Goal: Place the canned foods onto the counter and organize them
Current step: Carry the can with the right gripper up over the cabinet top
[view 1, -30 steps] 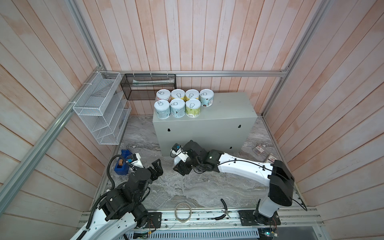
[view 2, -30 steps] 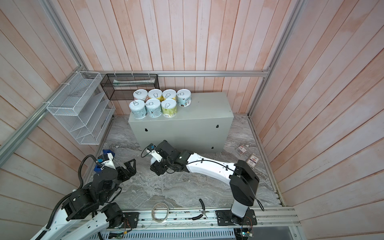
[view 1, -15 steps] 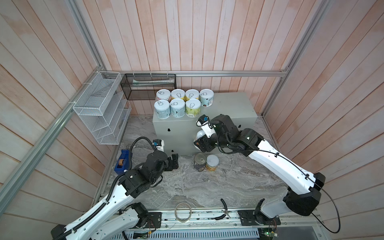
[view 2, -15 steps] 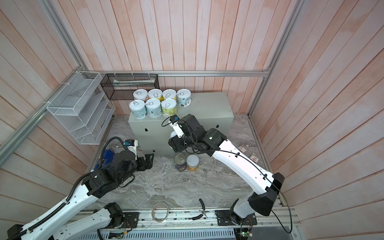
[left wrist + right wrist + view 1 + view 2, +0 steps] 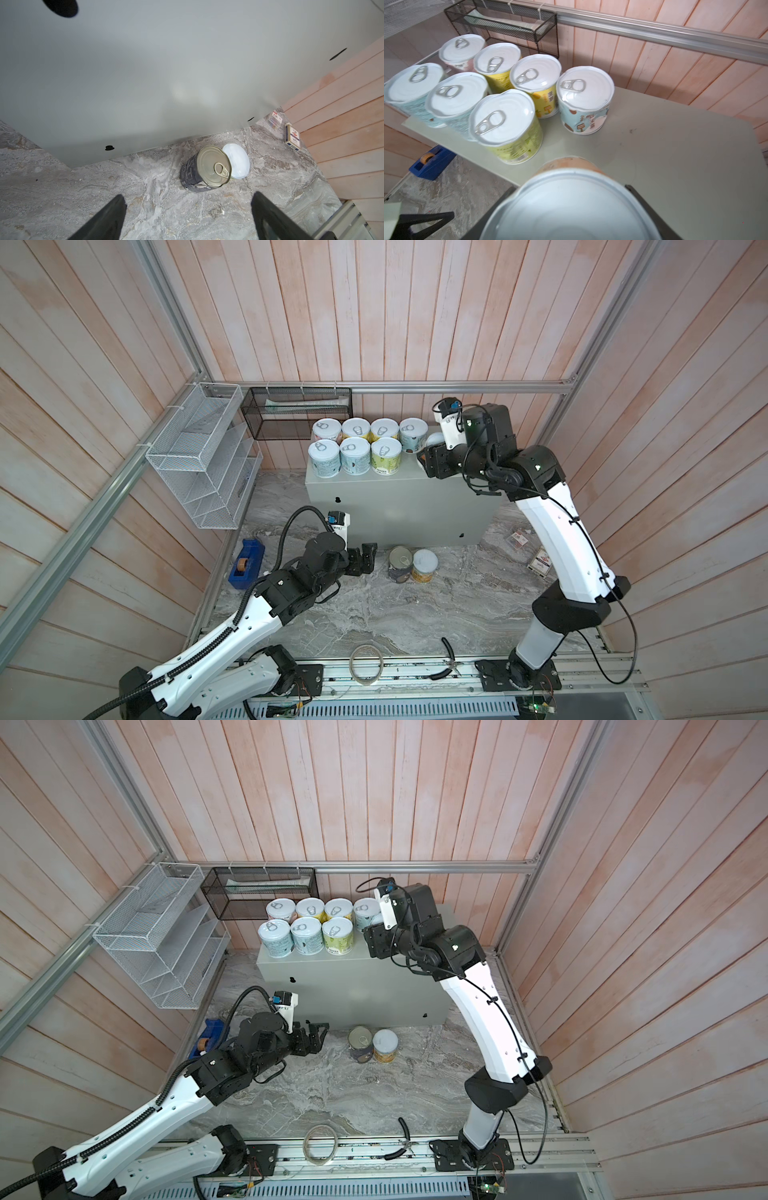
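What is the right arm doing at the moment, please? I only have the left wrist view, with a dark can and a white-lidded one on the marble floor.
Observer: The right gripper is shut on an orange-labelled can over the counter.
Operator: Thank you. How many are standing on it?
Observer: Seven cans, four in the back row and three in front.
Operator: Is there room beside them?
Observer: Yes, bare top lies right of the yellow-green can that ends the front row, in both top views.
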You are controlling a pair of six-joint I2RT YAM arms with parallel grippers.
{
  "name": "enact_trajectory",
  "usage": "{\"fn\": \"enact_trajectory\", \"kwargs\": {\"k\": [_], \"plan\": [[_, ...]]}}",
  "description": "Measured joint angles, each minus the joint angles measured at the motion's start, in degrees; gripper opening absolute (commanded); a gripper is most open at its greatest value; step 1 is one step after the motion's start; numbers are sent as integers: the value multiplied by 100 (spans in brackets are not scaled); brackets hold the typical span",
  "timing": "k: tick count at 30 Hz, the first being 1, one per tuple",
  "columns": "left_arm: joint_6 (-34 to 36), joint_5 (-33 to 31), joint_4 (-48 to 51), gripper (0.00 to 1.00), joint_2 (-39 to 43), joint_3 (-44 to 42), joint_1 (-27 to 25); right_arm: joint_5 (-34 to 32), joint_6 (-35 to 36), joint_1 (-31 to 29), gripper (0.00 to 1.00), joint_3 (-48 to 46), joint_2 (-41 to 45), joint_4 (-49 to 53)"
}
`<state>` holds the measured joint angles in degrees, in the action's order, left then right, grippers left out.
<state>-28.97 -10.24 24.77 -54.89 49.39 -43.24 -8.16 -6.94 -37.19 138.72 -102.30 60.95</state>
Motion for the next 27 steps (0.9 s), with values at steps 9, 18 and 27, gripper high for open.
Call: {"fn": "enact_trajectory", "kwargs": {"k": [9,18,27], "plan": [[26,105,-256,95,-28,-175,0,-4,149,103,0,459,-802,136],[-59,192,-387,95,-31,-372,0,188,162,140,15,485,-850,177],[-103,212,-485,95,-31,-446,0,212,162,140,65,485,-850,166]]}}
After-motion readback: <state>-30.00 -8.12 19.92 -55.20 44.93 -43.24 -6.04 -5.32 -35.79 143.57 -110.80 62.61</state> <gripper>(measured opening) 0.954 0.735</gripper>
